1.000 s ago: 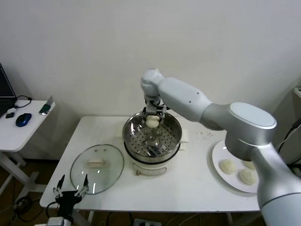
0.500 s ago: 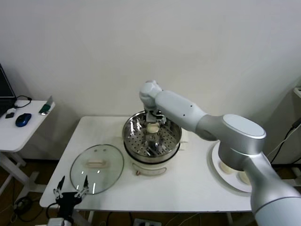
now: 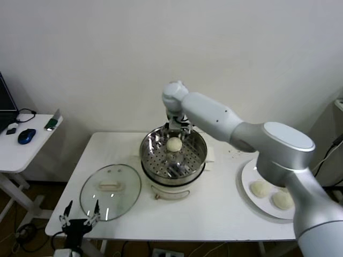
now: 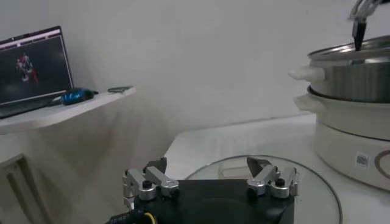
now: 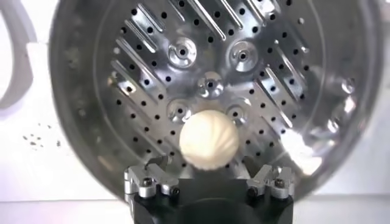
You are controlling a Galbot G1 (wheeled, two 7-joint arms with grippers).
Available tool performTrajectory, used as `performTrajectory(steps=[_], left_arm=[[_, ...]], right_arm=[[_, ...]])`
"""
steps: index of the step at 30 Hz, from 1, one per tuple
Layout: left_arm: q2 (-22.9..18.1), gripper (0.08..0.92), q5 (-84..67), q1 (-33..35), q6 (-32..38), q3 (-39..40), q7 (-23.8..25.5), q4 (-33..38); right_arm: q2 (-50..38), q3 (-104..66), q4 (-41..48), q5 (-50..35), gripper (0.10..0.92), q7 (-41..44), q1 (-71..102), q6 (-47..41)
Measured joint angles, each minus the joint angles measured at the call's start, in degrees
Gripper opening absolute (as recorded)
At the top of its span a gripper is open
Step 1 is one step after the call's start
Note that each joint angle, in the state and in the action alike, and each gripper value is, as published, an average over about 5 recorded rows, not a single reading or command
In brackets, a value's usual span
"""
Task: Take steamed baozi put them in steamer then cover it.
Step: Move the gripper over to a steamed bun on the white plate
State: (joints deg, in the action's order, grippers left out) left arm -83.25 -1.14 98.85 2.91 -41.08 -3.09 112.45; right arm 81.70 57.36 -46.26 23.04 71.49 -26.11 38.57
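One steamer point(image 3: 172, 158) stands under the right gripper point(image 3: 178, 130), and one steamed baozi point(image 3: 173, 144) lies on its perforated tray just below the fingertips, free of them. Two more baozi point(image 3: 260, 189) point(image 3: 282, 200) show on one white plate point(image 3: 247, 184), well apart from either gripper's fingers. One glass cover point(image 3: 110, 191) lies just ahead of the left gripper point(image 3: 79, 219).

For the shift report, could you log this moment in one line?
right gripper: open above steamer | baozi: on tray | left gripper: parked open | cover: off
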Motion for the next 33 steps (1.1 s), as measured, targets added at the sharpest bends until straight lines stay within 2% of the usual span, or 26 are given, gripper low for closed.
performTrajectory(steps=[4,9,17,24,33], left_arm=[[-0.18,0.823,0.60,0.29,0.00,0.26,0.10,0.82],[-0.28,0.823,0.59,0.07,-0.29,0.01,0.22,1.63],[0.41,0.823,-0.10,-0.80,-1.16,-0.42,0.44,2.31],[0.54,0.823,0.07,-1.48,-1.74,-0.05,0.51,2.71],[1.18,0.823,0.49,-1.17,-1.91,-0.17,0.38,2.72]], right_arm=[[-4.84,4.41,-2.29,-9.64,0.823,-0.41,-4.12,-4.86],[-13.07,10.53,-6.94,-20.78,0.823,-2.74,-8.63,-14.92],[-27.63,18.40,-16.38,-33.13,0.823,-6.26,-12.27,-32.64],[-38.75,20.19,-21.51,-36.75,0.823,-7.63,-8.81,-42.54],[-46.07,12.30,-22.56,-33.92,0.823,-8.00,5.00,-47.57]])
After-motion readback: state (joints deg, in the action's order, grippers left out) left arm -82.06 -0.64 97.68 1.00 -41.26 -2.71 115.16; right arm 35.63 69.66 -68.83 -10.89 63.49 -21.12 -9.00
